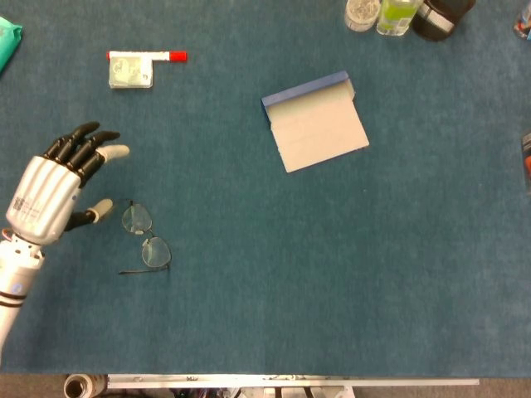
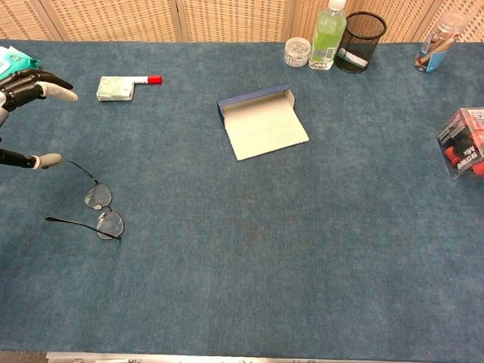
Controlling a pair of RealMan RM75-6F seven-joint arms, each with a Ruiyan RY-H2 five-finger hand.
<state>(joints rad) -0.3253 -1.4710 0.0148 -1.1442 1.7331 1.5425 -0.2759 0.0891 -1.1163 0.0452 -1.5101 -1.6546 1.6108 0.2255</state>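
At the left edge of the head view, the left hand [image 1: 50,195] is seen with fingers spread, nothing held, its thumb tip just beside the wire-rimmed eyeglasses [image 1: 145,236]. The glasses are laid lens-down at lower left, arms unfolded. The thin arms are hard to trace against the blue table mat [image 1: 332,274]. The right hand is not shown.
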